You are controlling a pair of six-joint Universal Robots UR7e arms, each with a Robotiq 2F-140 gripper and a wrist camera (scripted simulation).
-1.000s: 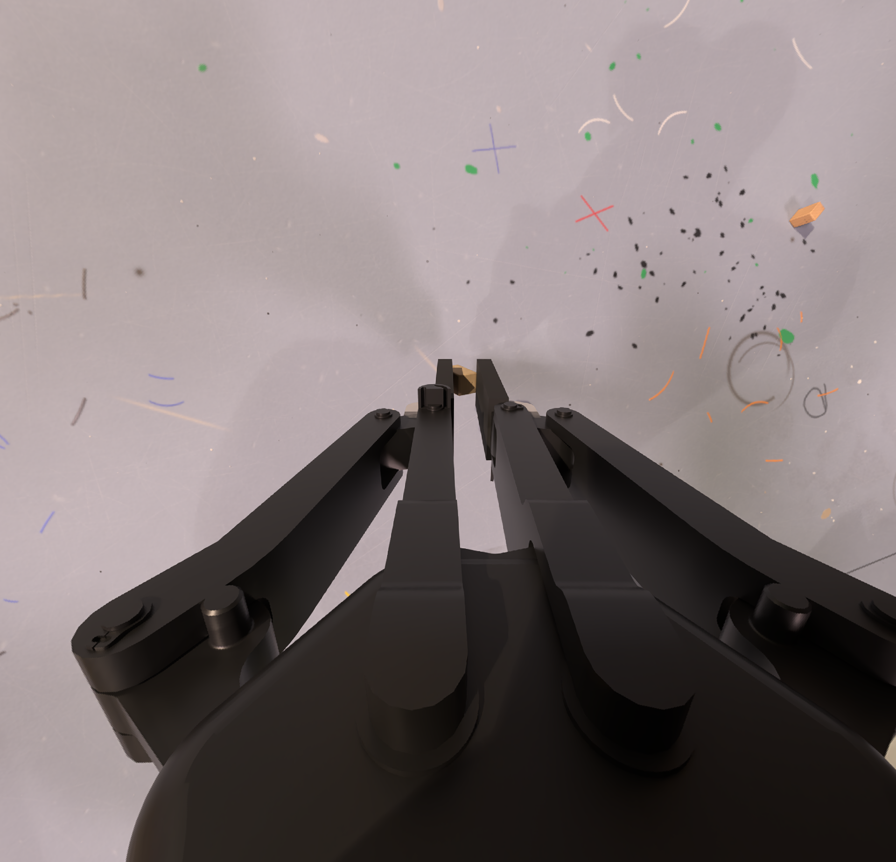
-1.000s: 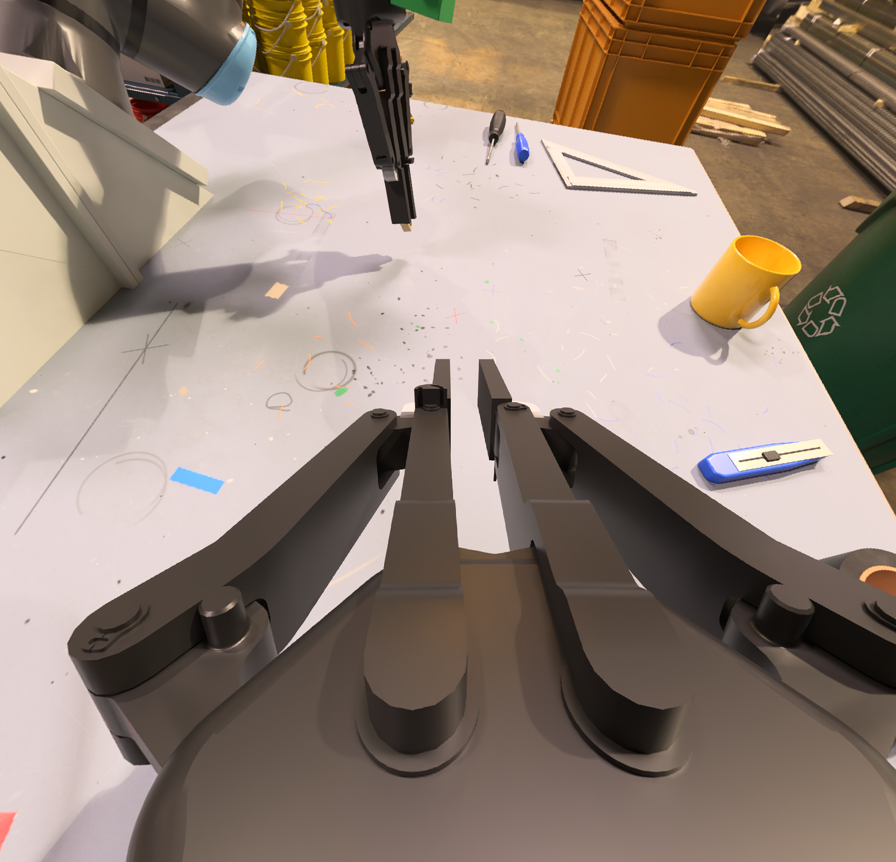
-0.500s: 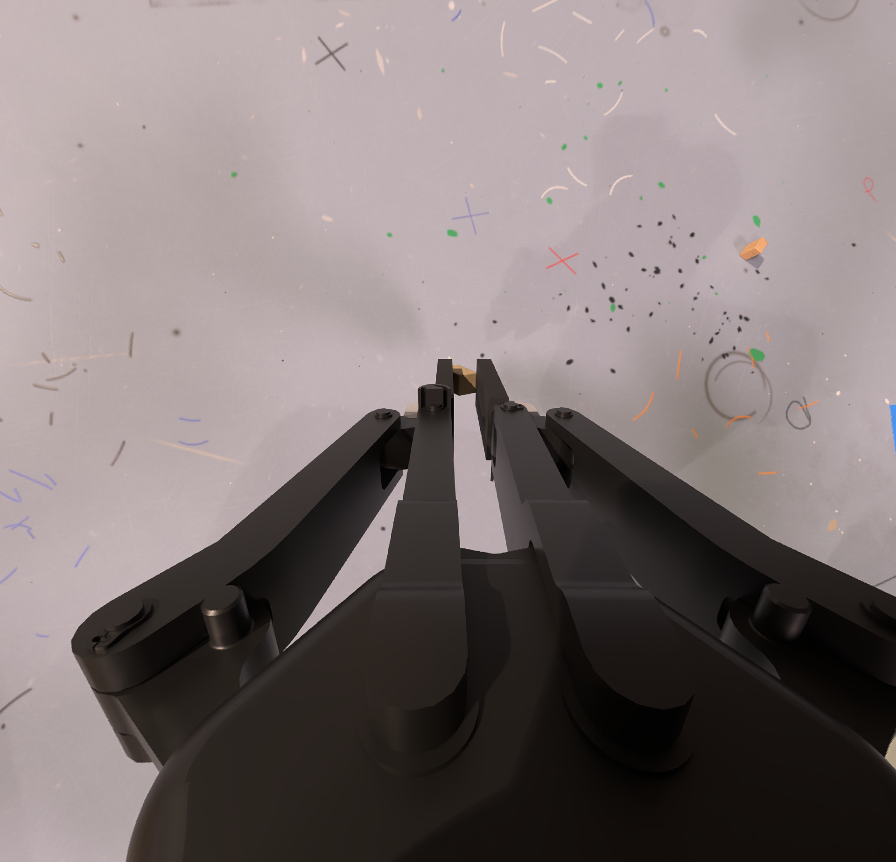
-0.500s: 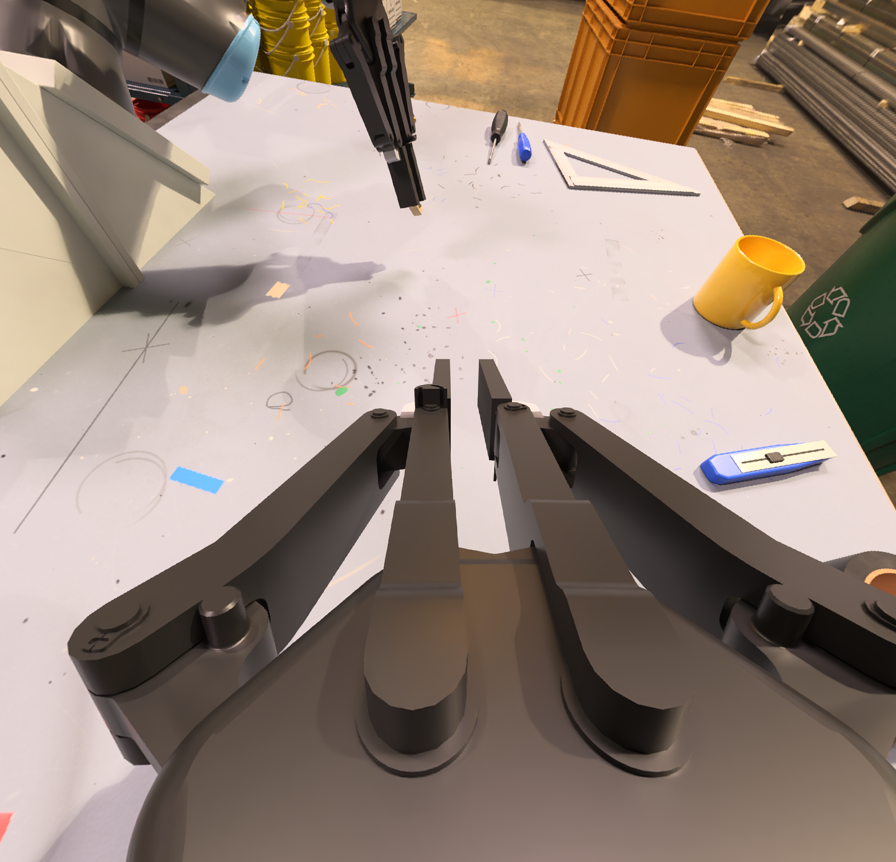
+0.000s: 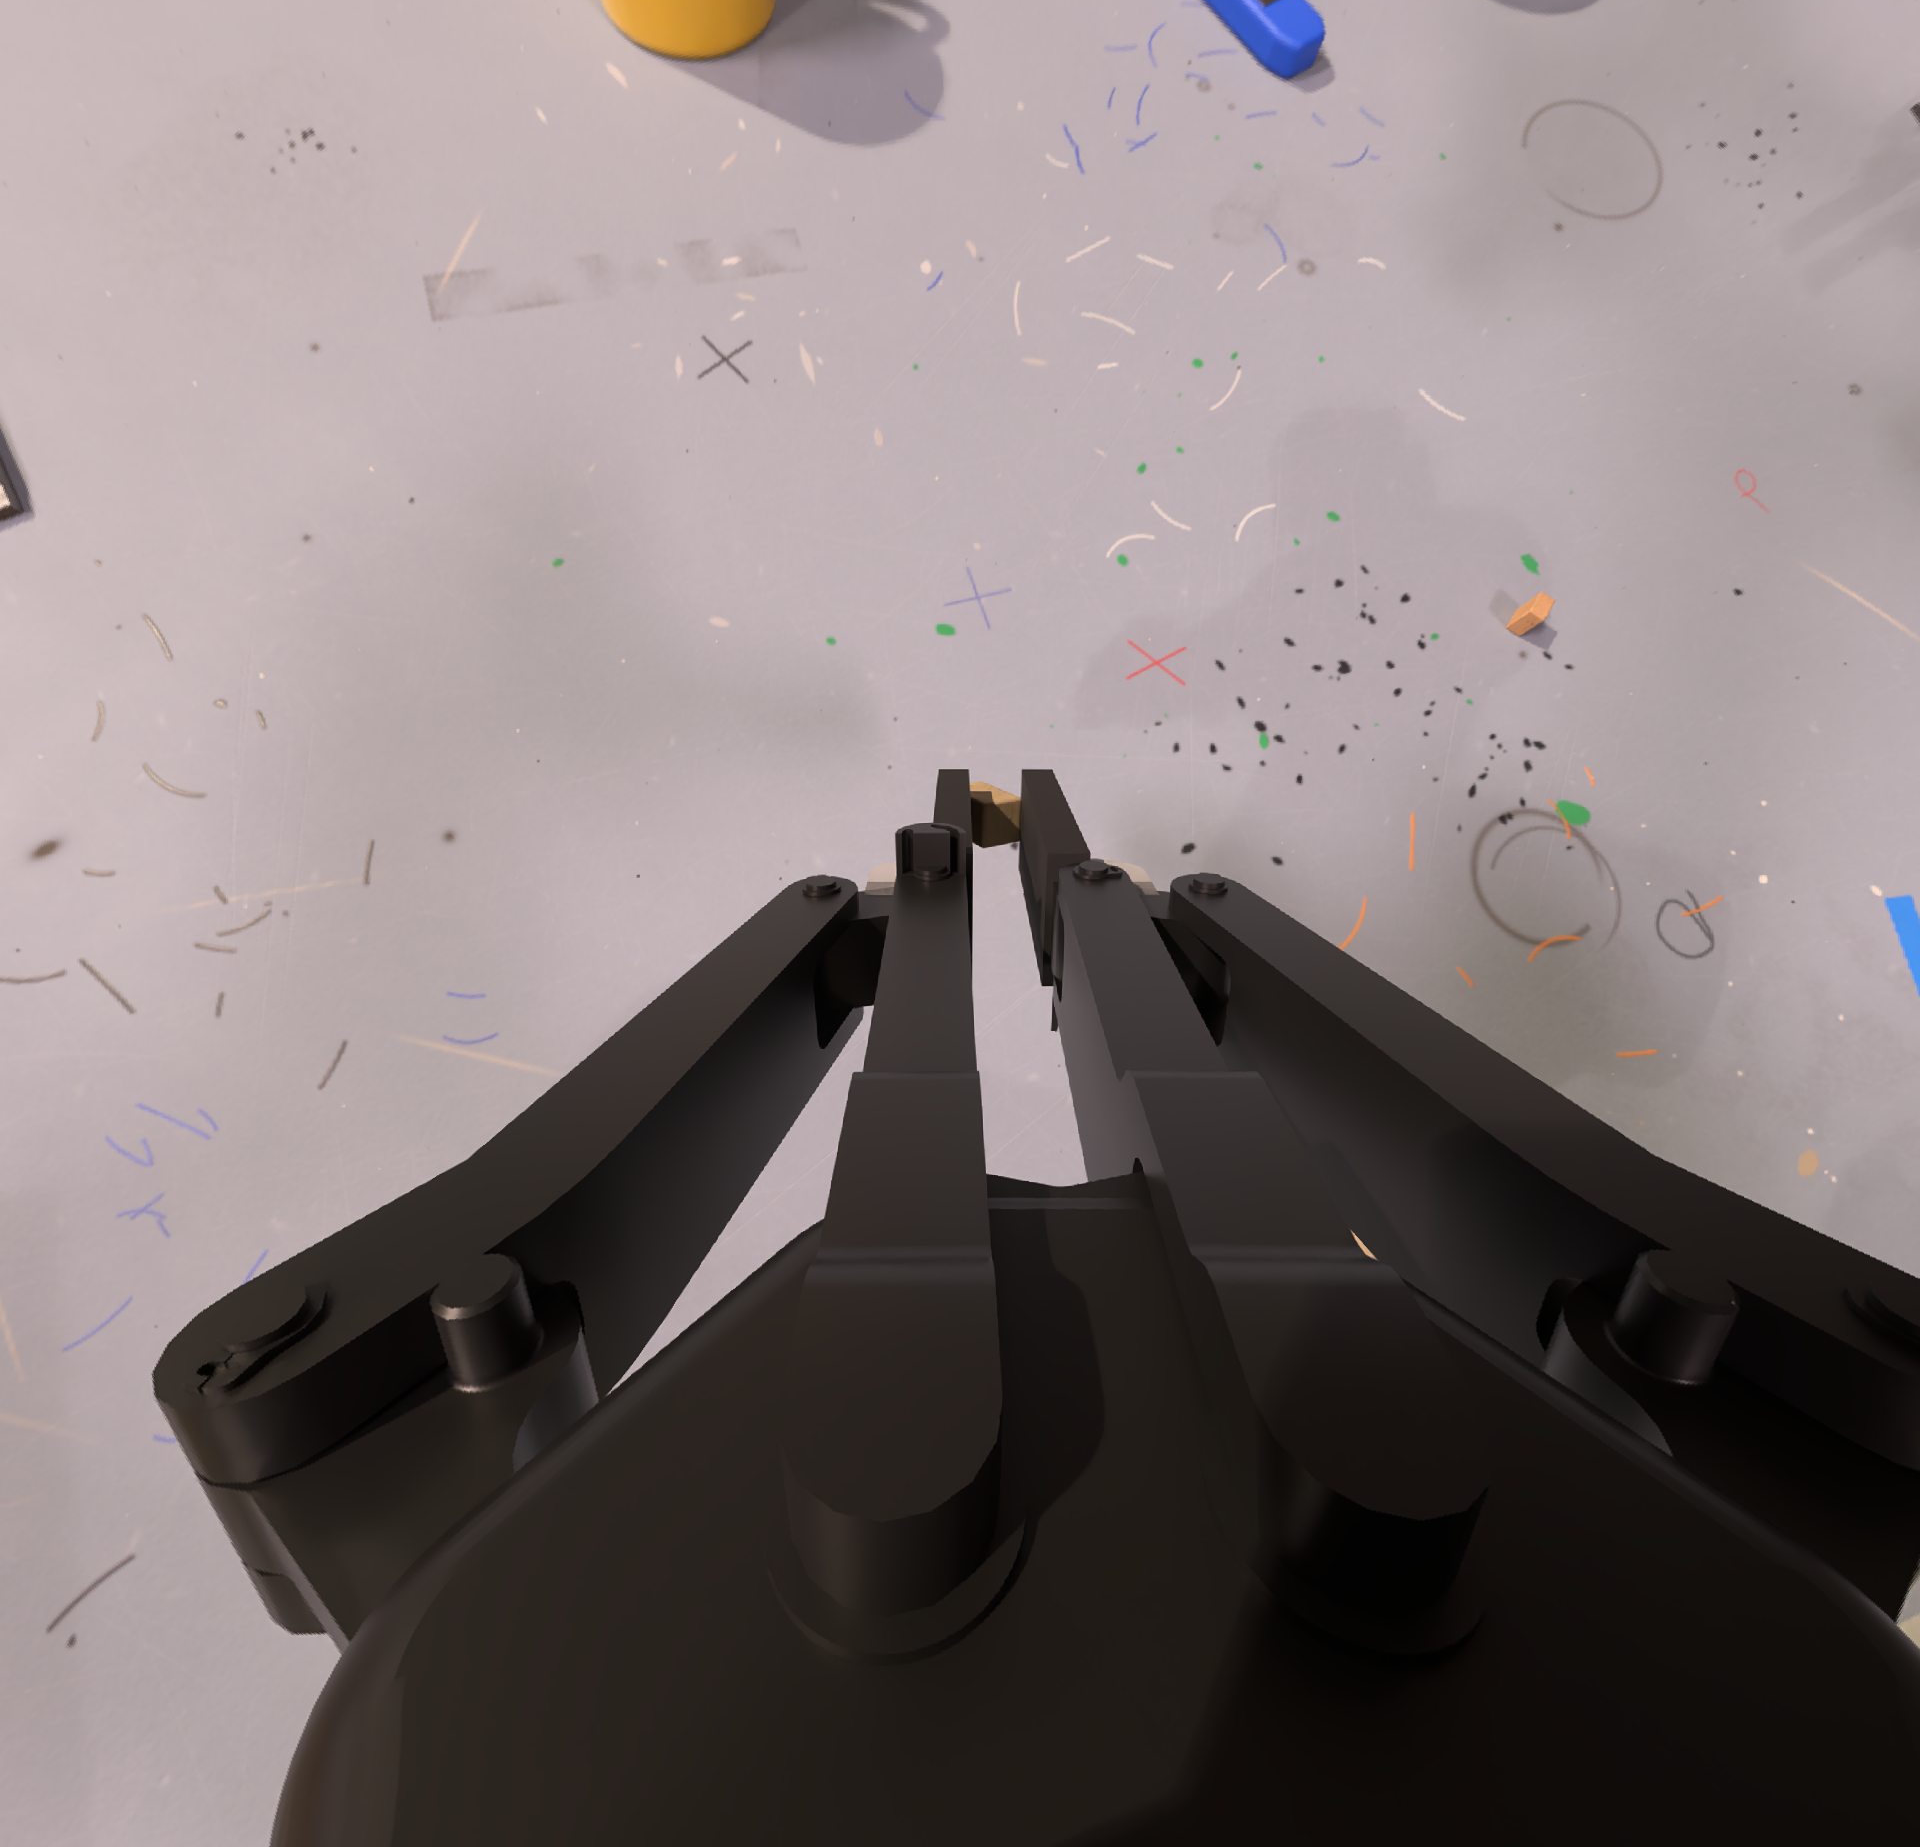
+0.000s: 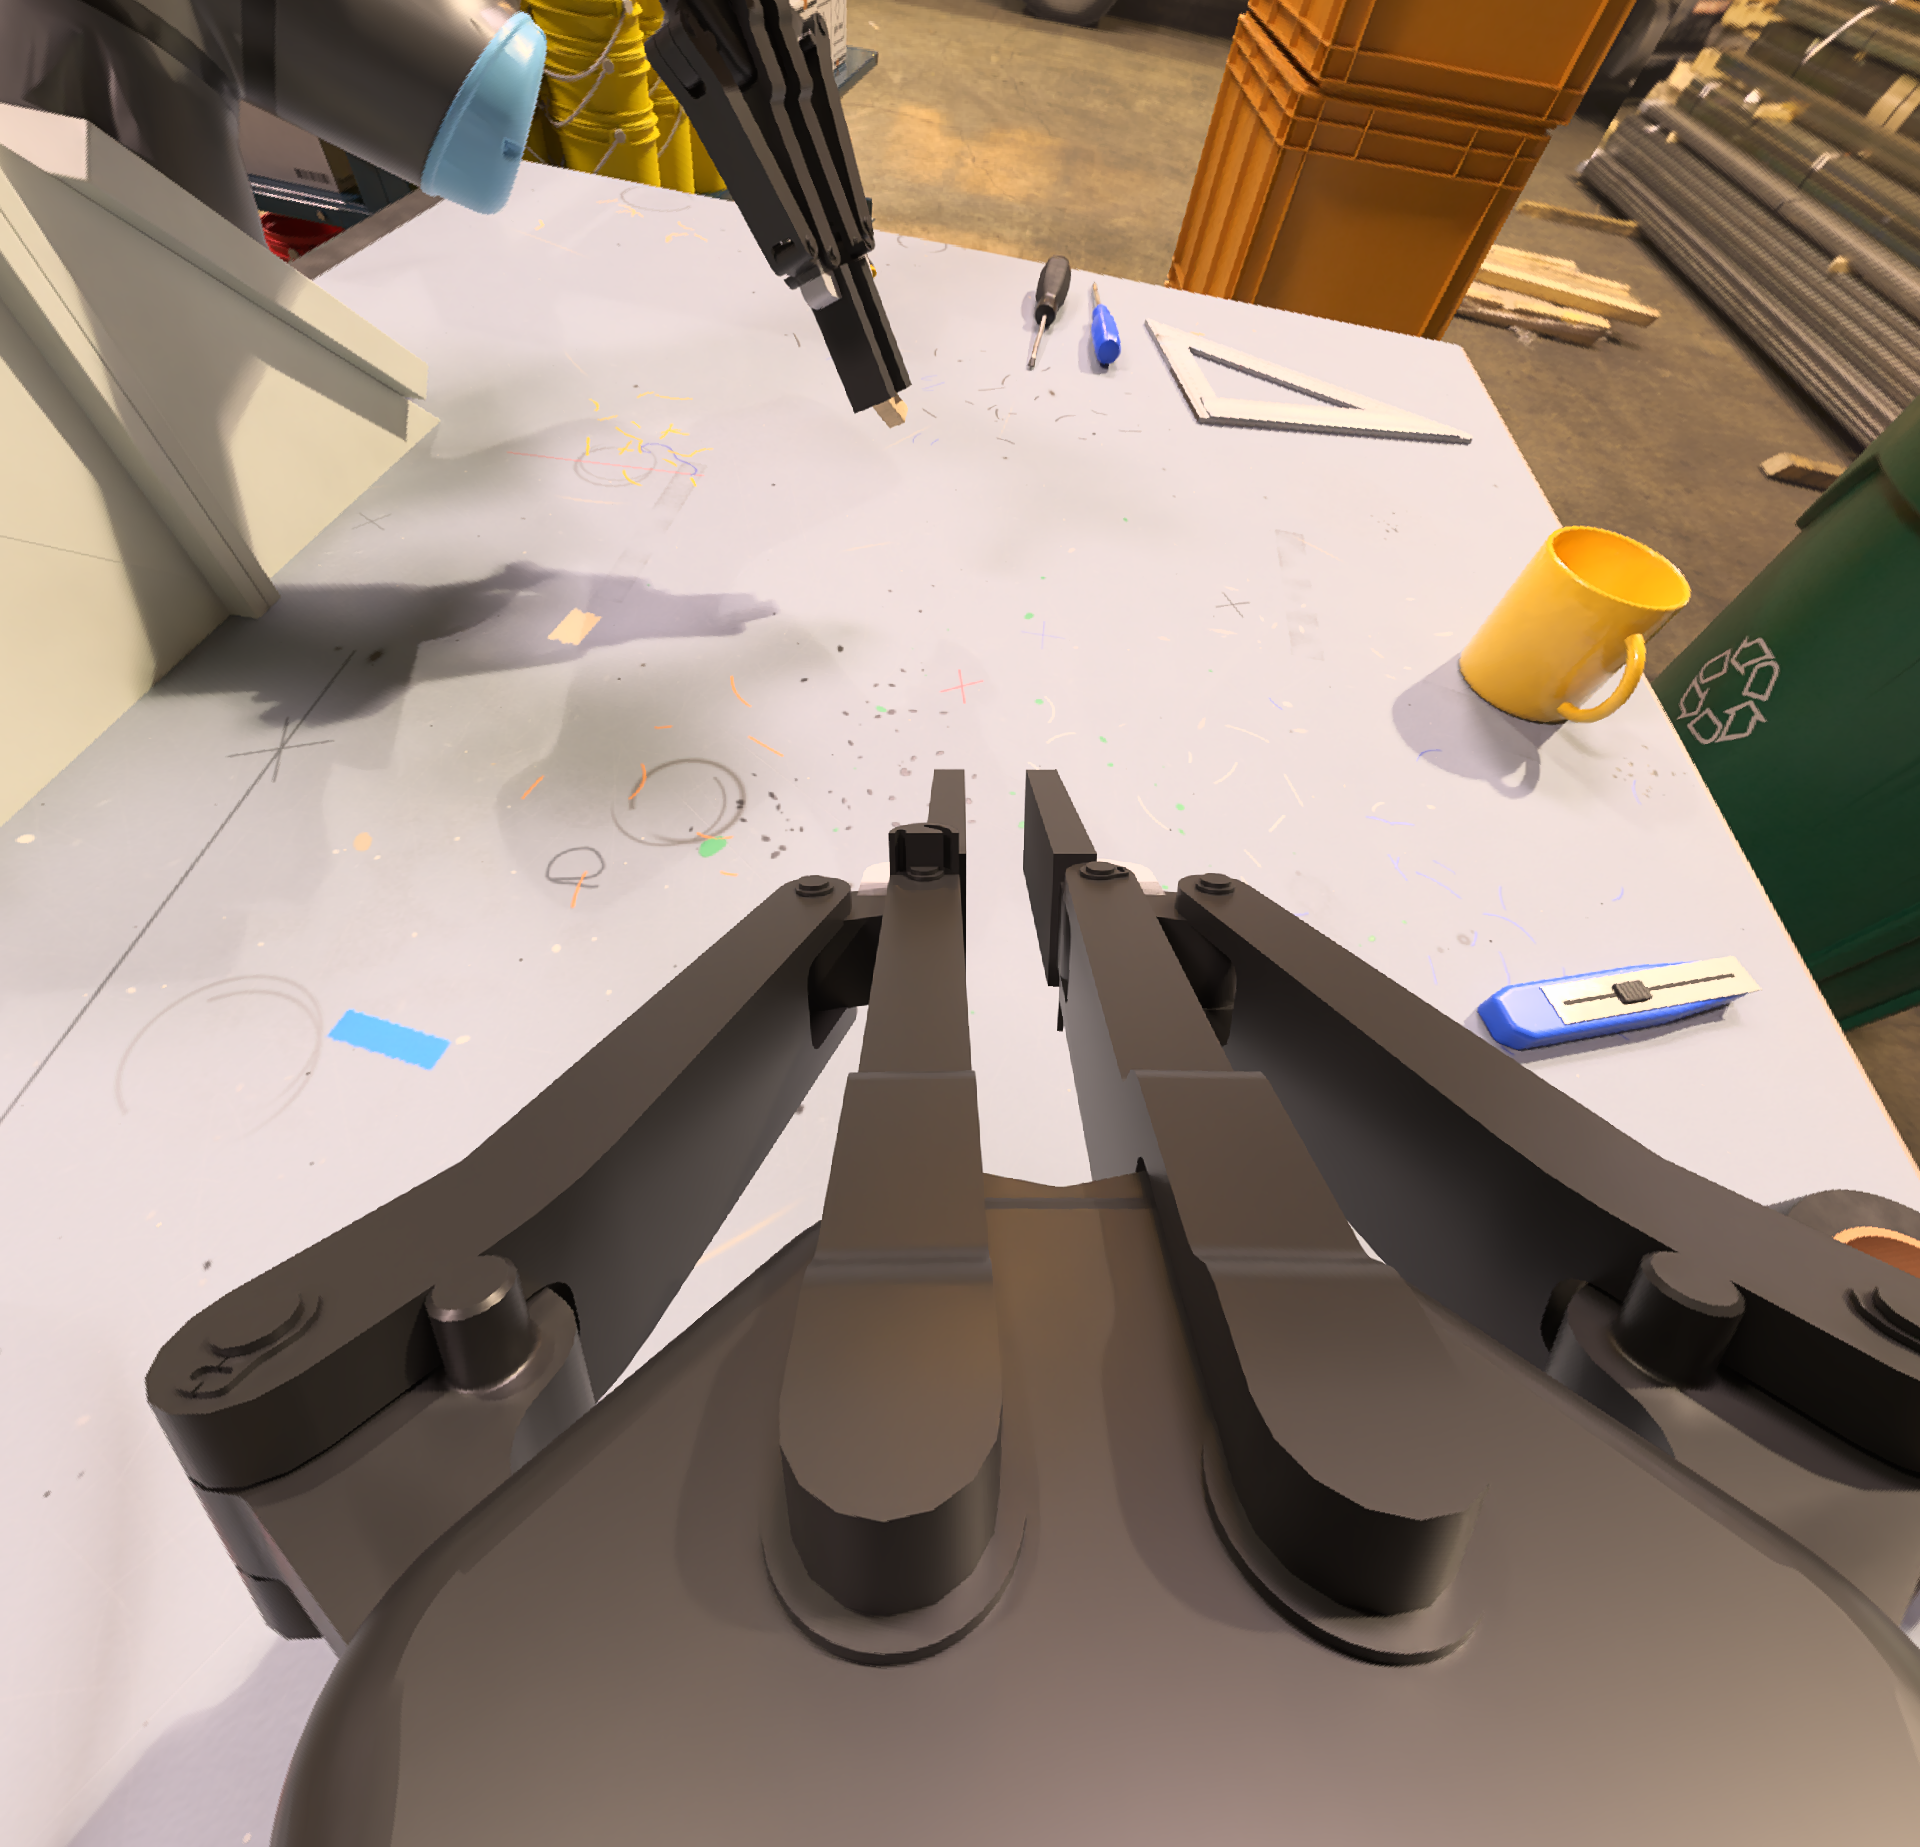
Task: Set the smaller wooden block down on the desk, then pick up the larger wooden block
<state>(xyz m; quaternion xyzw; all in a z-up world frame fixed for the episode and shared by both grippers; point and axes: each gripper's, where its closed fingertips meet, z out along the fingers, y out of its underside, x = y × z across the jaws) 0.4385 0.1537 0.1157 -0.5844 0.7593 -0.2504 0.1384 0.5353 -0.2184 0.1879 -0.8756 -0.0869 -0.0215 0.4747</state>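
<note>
My left gripper (image 5: 995,795) is shut on the small wooden block (image 5: 992,810) and holds it in the air above the grey desk (image 5: 520,654). The right wrist view shows it (image 6: 883,405) tilted over the far middle of the desk, the block (image 6: 891,411) poking out at its tips. A second wooden block (image 5: 1529,613) lies loose on the desk to the right. It also shows in the right wrist view (image 6: 574,626), in the arm's shadow at the left. My right gripper (image 6: 992,795) is empty, its jaws a narrow gap apart, above the near desk.
A yellow mug (image 6: 1569,623) and a blue utility knife (image 6: 1621,997) lie at the right. Two screwdrivers (image 6: 1049,301) and a triangle ruler (image 6: 1309,395) lie at the far edge. A beige box (image 6: 156,447) stands at the left. Orange crates (image 6: 1382,114) and a green bin (image 6: 1808,737) stand off the desk.
My left gripper has risen and swung toward the far right with the block still in it; its view now takes in the mug and knife. The right gripper has moved only slightly.
</note>
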